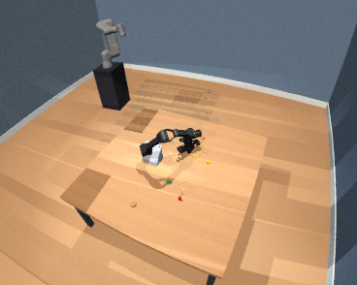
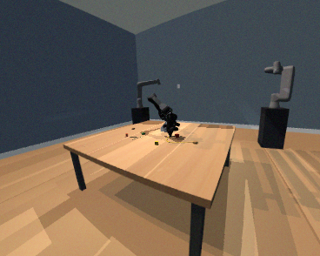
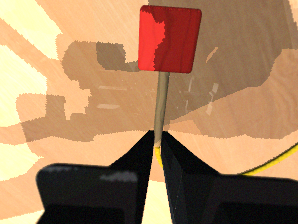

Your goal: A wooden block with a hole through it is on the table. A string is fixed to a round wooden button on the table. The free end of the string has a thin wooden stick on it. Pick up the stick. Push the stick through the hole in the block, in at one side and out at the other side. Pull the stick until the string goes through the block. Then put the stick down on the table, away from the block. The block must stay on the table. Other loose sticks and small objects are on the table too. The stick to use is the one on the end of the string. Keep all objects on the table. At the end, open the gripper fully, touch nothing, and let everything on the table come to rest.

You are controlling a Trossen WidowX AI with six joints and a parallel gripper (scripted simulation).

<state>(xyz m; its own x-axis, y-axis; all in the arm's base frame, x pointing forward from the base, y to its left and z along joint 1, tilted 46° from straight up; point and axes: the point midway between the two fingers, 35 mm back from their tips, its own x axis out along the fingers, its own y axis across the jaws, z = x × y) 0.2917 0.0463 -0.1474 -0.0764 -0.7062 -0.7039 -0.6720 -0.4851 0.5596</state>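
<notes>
The red block [image 2: 176, 136] [image 3: 171, 40] stands on the table just ahead of my gripper. My gripper [image 2: 170, 135] [image 3: 157, 135] is low over the table, shut on the thin wooden stick [image 3: 161, 100]. In the wrist view the stick points away from the fingers to the block's near face, where its far end is out of sight; I cannot tell whether it is in the hole or under the block. The yellow string [image 1: 202, 147] [image 2: 183, 142] [image 3: 276, 161] leaves the stick's near end at the fingertips and runs to the button [image 2: 196, 142]. The arm hides the block in the top view.
A small yellow object [image 1: 208, 162] [image 2: 156, 143] lies near the string. A green object [image 1: 169, 182] [image 2: 143, 133], a small red object [image 1: 179, 198] [image 2: 126, 135], a brown round piece [image 1: 133, 205] and loose thin sticks lie farther off on the table.
</notes>
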